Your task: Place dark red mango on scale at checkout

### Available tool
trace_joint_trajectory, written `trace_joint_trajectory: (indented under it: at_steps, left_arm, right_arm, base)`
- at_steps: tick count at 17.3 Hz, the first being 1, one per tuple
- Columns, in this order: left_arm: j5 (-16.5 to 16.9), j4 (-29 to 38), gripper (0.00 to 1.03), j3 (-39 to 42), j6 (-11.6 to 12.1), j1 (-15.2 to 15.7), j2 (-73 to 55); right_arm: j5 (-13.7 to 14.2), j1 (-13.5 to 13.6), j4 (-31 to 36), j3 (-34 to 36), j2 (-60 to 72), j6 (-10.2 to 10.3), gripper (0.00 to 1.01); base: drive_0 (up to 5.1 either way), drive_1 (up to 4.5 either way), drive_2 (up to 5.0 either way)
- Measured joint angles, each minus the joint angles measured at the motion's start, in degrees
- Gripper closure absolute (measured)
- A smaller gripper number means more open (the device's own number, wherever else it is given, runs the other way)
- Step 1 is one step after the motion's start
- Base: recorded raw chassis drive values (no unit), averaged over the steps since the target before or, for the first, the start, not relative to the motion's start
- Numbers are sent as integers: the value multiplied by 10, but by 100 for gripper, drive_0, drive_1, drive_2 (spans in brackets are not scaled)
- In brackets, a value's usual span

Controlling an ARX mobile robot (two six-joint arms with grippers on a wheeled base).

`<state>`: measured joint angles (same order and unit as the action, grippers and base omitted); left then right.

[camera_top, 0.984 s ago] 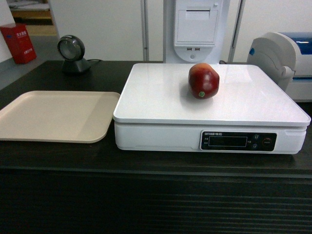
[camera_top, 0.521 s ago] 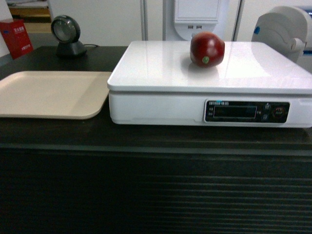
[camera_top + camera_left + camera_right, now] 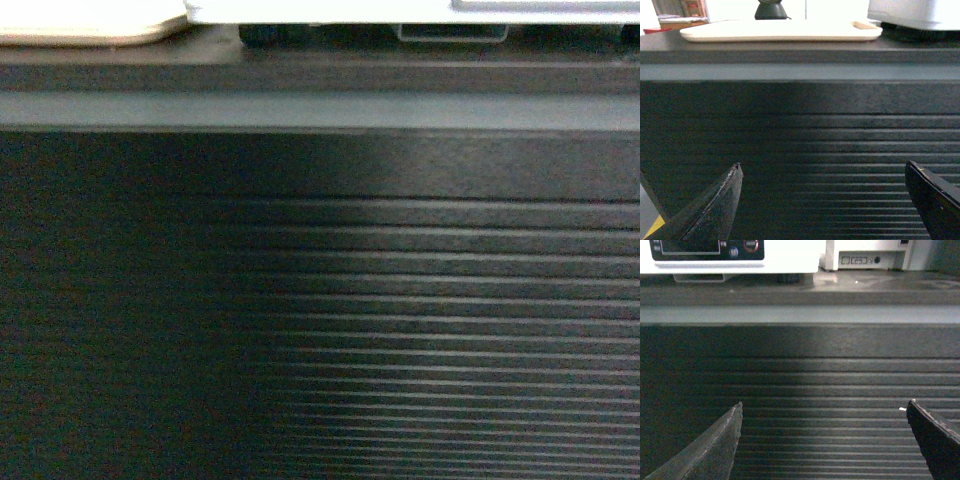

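The dark red mango is out of view in every frame. Only the underside edge of the white scale [image 3: 400, 10] shows at the top of the head view; its front with the black display panel [image 3: 705, 247] is at the top left of the right wrist view. The checkout's dark ribbed front panel [image 3: 320, 300] fills most of each view. My left gripper [image 3: 824, 164] is open, facing the ribbed panel below the counter edge, nothing between its fingers. My right gripper [image 3: 826, 403] is likewise open and empty before the panel.
A beige tray [image 3: 780, 31] lies on the counter left of the scale, with a black scanner [image 3: 771, 10] behind it. A white printer [image 3: 865, 255] stands right of the scale. The counter's front edge [image 3: 320, 108] runs across above both grippers.
The head view has dropped from the counter top to the ribbed front panel. The mango resting on the scale platform has passed out of view above.
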<state>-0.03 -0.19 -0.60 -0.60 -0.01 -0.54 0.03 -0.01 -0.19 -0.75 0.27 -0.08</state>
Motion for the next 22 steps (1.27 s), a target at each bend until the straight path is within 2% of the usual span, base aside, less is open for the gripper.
trace_joint_trajectory:
  at_steps: [22]
  left_arm:
    - [0,-2,5,0,0,0,0]
  right_arm:
    - [0,0,-1,0,0,0,3]
  base:
    - [0,0,0]
